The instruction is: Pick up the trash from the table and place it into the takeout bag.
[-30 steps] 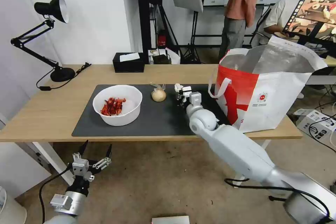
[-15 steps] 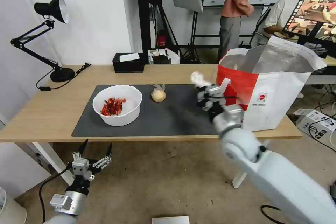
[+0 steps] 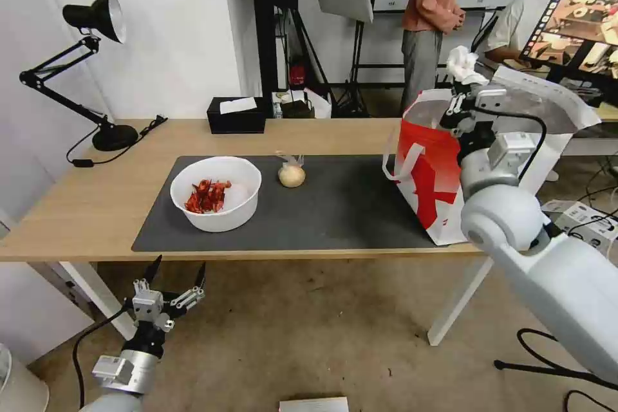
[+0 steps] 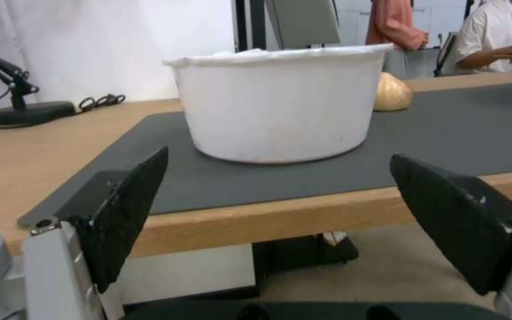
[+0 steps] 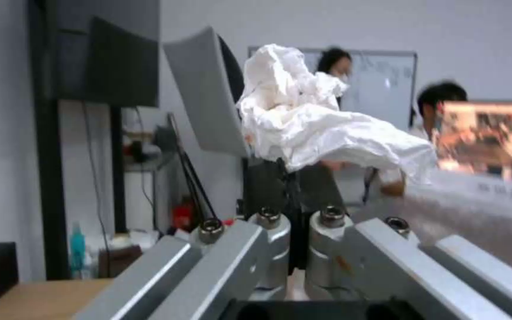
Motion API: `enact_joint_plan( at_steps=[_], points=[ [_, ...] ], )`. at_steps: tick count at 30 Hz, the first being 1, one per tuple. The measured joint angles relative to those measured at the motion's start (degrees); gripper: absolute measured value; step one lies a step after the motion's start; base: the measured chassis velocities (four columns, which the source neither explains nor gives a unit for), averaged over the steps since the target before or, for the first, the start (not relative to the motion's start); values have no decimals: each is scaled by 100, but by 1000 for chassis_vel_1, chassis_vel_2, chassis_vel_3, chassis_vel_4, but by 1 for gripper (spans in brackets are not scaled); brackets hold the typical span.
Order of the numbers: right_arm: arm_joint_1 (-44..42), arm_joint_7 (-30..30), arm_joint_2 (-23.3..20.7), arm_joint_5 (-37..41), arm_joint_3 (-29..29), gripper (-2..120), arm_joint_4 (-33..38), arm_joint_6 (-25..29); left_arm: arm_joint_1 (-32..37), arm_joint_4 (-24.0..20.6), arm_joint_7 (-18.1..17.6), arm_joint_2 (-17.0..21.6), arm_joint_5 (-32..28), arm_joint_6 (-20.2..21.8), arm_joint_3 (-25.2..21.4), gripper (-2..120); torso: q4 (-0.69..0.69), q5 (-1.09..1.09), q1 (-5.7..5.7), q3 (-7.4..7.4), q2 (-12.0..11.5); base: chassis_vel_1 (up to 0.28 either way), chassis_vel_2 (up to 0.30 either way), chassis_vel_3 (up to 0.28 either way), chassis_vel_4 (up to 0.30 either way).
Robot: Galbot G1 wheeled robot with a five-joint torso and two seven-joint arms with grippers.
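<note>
Right pincer (image 3: pixel 465 87), closed on the tissue (image 3: pixel 462 64), is raised over the near rim of the bag (image 3: pixel 438 187). Step in hand, as judged: carrying the tissue to the bag. The next move calls for bringing the pincer over the foil-lined mouth just beyond it and parting its jaws. Bowl (image 3: pixel 216 193) and onion lie on the mat (image 3: pixel 335 212) of the counter (image 3: pixel 84 206), well to the pincer's left. Left pincer (image 3: pixel 172 288), wide open and empty, hangs in front of the counter edge. The right wrist view shows the grip at the tissue's base; the left wrist view shows the bowl's side wall.
</note>
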Motion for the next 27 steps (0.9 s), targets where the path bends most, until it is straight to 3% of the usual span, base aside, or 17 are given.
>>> enact_joint_plan(
  at_steps=[3,9,11,20,27],
  points=[
    [101,335,49,342,-73,0,-44,-206,0,-14,0,26,-16,10,-10,100,0,0,0,0,0,0,0,0,0],
    [264,485,51,1142,-88,15,-37,-401,-29,-3,-1,32,-55,25,-15,100,0,0,0,0,0,0,0,0,0],
    [357,497,50,1200,-122,28,-37,-446,-37,3,-2,36,-99,34,-15,100,0,-1,0,0,0,0,0,0,0],
    [357,515,44,1209,-132,57,4,-541,-65,-37,-4,54,-203,98,-8,100,-1,0,0,0,0,0,0,0,0],
    [306,507,31,1227,-116,88,48,-585,-125,-51,-8,105,-237,131,4,100,-1,0,0,0,0,0,0,0,0]
  ],
)
